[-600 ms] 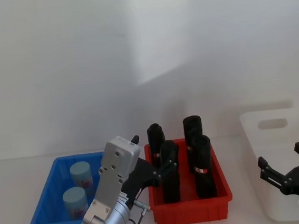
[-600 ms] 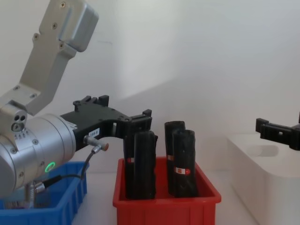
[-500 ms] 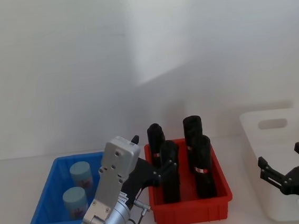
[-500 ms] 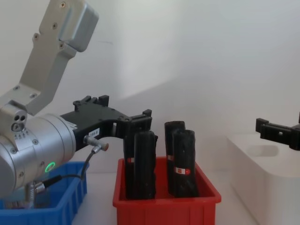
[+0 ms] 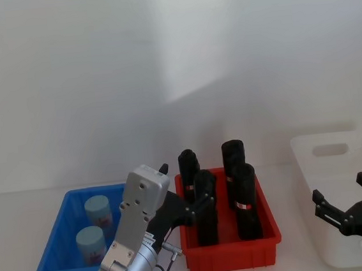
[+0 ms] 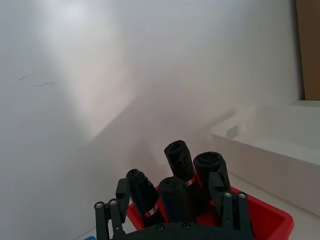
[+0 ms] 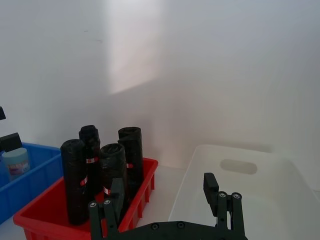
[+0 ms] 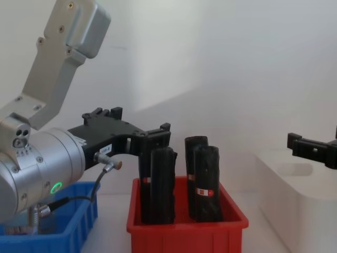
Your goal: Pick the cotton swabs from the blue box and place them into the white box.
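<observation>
Two swabs (image 5: 90,242) stand in blue box (image 5: 53,244). Left tool (image 6: 169,182) wide, empty, between blue box and red bin (image 5: 231,257). Right tool (image 5: 340,187) wide, empty, over white box (image 5: 361,140).

My left arm (image 5: 140,207) is silver metal with a satin, brushed sheen. The left tool (image 6: 169,181) and right tool (image 7: 163,183) are matt black; plastic or metal, I cannot tell. The blue box (image 5: 53,240) and red bin (image 5: 234,255) are smooth, faintly glossy plastic. The white box (image 5: 301,162) is smooth plastic, milky and low in shine. The black cylinders (image 5: 244,196) look wrapped in wrinkled, dull film. The swabs (image 5: 91,243) have smooth pale plastic lids. The surface (image 5: 299,258) is matt white.
</observation>
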Available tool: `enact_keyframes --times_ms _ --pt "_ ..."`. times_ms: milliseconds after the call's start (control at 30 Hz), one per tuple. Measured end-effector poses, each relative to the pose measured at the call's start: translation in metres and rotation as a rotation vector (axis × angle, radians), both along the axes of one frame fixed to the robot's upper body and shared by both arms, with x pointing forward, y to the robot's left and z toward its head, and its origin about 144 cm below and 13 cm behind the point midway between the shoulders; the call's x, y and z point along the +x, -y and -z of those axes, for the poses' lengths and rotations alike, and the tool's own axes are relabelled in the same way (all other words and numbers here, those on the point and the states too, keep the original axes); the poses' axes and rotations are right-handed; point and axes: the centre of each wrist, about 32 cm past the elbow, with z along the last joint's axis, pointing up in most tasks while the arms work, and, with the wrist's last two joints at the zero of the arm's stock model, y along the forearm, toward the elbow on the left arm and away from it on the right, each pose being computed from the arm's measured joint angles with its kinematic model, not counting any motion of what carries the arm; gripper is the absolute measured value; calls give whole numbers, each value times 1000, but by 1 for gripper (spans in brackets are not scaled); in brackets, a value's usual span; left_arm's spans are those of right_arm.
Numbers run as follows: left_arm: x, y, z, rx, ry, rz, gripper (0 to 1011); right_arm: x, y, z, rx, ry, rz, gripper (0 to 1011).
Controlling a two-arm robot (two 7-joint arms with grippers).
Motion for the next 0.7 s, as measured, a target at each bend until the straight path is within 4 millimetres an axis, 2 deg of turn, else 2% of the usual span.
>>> enact_keyframes --times_ms 700 --pt "0 0 0 0 0 0 1003 0 0 0 0 0 0 1002"
